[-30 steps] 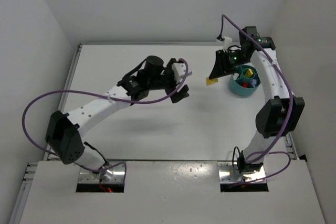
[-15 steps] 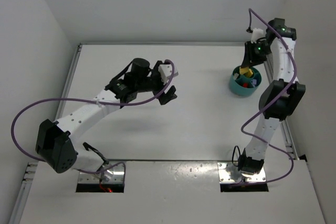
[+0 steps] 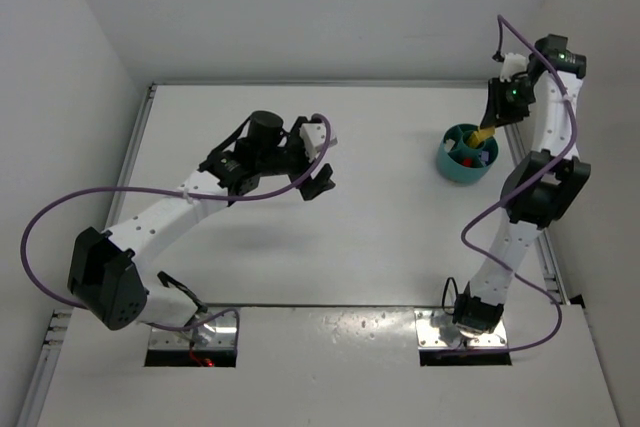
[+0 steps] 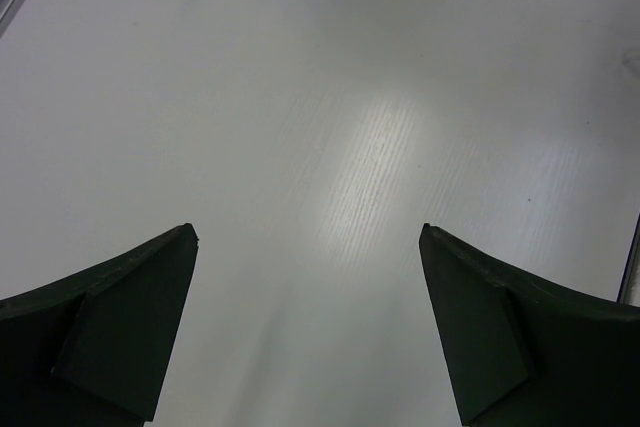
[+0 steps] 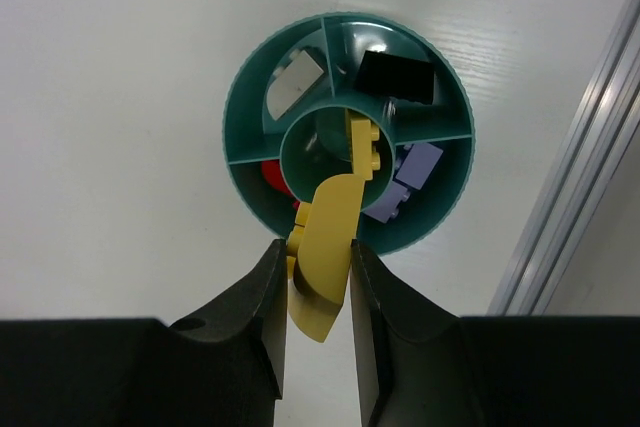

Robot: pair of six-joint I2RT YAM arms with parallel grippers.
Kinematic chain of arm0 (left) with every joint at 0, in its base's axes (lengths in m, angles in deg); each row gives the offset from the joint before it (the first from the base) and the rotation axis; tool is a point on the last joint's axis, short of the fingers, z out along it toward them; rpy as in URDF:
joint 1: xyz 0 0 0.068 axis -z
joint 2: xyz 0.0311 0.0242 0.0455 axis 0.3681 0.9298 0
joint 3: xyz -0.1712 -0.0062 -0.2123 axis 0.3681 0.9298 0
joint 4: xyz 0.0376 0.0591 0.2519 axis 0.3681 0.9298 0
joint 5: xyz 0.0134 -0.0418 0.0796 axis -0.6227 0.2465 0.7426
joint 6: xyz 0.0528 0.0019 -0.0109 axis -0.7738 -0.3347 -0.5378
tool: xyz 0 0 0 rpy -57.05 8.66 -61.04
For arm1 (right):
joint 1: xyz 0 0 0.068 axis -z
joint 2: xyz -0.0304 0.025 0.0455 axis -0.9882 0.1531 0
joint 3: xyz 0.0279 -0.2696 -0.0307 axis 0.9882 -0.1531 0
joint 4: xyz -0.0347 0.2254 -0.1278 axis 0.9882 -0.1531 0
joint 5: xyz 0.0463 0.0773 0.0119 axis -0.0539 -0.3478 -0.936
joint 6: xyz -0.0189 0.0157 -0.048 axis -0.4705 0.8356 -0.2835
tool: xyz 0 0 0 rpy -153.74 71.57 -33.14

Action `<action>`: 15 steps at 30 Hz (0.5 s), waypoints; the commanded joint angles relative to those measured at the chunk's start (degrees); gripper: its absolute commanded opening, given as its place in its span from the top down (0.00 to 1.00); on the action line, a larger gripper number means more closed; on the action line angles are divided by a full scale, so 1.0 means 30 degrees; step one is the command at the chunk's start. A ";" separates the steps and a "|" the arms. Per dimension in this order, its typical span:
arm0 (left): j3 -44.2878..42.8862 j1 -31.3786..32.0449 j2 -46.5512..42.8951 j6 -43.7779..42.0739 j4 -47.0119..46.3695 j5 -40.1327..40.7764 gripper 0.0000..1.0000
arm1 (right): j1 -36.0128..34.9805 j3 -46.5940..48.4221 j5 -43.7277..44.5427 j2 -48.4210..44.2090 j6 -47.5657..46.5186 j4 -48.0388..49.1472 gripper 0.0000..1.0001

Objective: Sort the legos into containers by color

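The teal bowl (image 3: 447,162) sits at the table's far right, and the right wrist view shows its dividers (image 5: 235,117). My right gripper (image 5: 316,252) hangs just above its far rim, shut on a curved yellow lego (image 5: 328,237) that points at the centre cup. A second yellow lego (image 5: 365,147) stands in that cup. Black (image 5: 397,77), cream (image 5: 295,82), lavender (image 5: 408,182) and red (image 5: 272,177) legos lie in separate outer compartments. My left gripper (image 3: 322,160) hovers over the middle of the table, open and holding nothing (image 4: 308,247).
An aluminium rail (image 5: 570,177) runs along the table's right edge just past the bowl, with the side wall behind it. A matching rail (image 3: 140,137) borders the left edge. Bare white tabletop (image 4: 330,127) lies under the left gripper.
My right gripper has carried the yellow lego rightward, from left of the bowl to over it. The left arm drew back slightly to the left, then stayed still.
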 commanded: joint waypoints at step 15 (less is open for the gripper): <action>0.0342 -0.0316 -0.0473 -0.0181 -0.0508 -0.0489 0.00 | -0.0093 0.0666 -0.0445 0.1544 -0.0139 0.0345 0.99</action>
